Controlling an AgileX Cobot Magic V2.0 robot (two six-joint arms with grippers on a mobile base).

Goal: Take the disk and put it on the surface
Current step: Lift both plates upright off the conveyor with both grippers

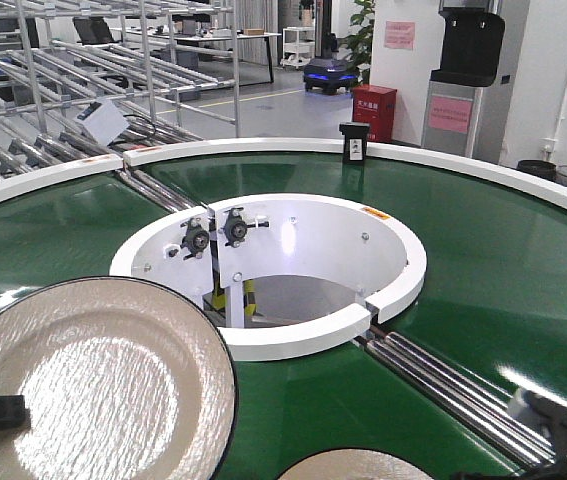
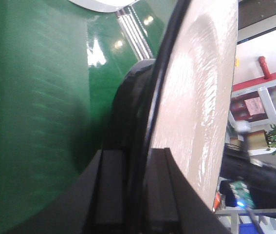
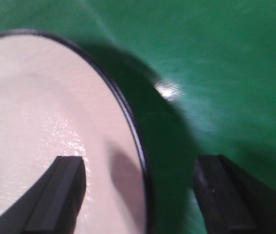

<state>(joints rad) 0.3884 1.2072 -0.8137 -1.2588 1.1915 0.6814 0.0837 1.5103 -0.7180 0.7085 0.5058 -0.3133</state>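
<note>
A large beige disk with a dark rim (image 1: 93, 380) is lifted and tilted over the green belt at the lower left. My left gripper (image 1: 3, 412) is shut on its near edge. In the left wrist view the rim runs between the two closed fingers of the left gripper (image 2: 140, 153), and the disk's face (image 2: 201, 87) fills the right side. A second beige disk (image 1: 355, 465) lies on the belt at the bottom centre. My right gripper (image 3: 140, 165) is open and straddles that disk's rim (image 3: 40, 126), one finger over the disk and one over the belt. The dark glossy surface is in view.
The green ring conveyor belt (image 1: 503, 260) circles a white inner wall (image 1: 293, 345) around a central well. Metal rollers (image 1: 443, 380) cross the belt at the right. A black box (image 1: 353, 142) sits on the far white rim. Metal racks stand at the back left.
</note>
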